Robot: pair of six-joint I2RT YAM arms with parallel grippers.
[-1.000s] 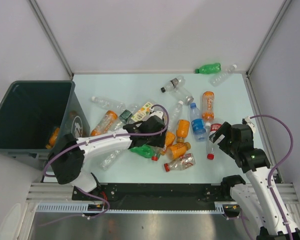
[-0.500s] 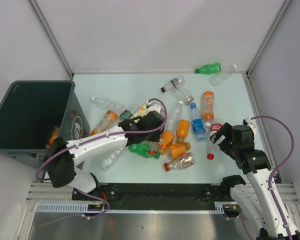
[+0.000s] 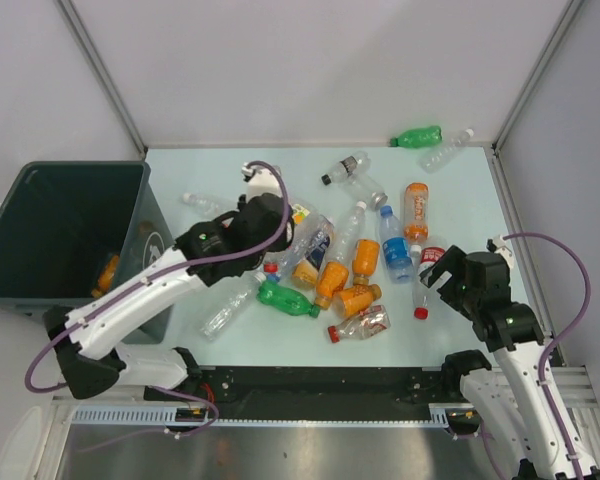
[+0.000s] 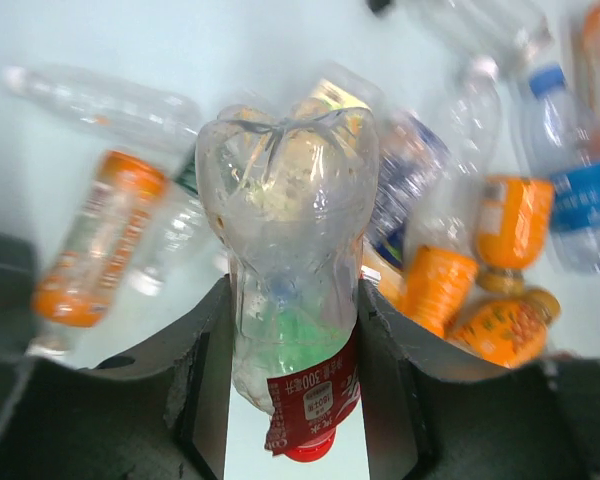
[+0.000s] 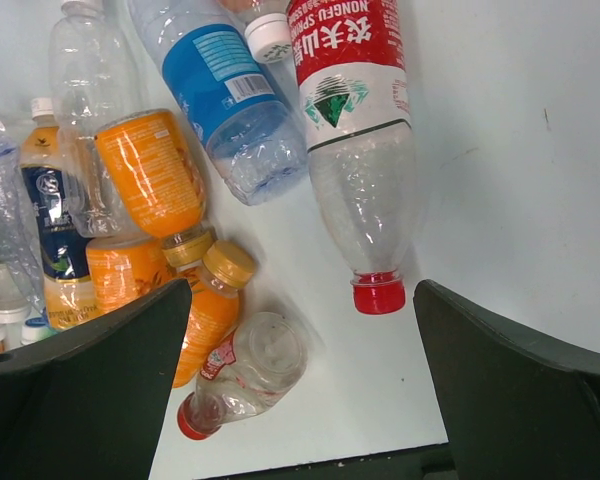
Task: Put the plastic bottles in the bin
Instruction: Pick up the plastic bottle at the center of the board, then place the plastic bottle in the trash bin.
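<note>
My left gripper (image 4: 292, 292) is shut on a clear crushed plastic bottle (image 4: 290, 210) with a red label and red cap, held off the table. In the top view this gripper (image 3: 276, 245) hangs over the left side of the bottle pile, to the right of the bin (image 3: 80, 168). The dark grey-green bin holds an orange bottle (image 3: 107, 272). Several more bottles lie on the table, among them a green one (image 3: 288, 300) and orange ones (image 3: 352, 297). My right gripper (image 5: 310, 370) is open above a red-capped clear bottle (image 5: 358, 150) and a crushed clear bottle (image 5: 245, 375).
More bottles lie at the back: a green one (image 3: 417, 136), a clear one (image 3: 446, 150) and an orange one (image 3: 415, 207). A blue-labelled bottle (image 3: 394, 243) lies mid-table. White walls enclose the table on three sides.
My left gripper closed on the clear red-labelled bottle, lifted it and swung up and to the left, toward the bin. The right arm has stayed put.
</note>
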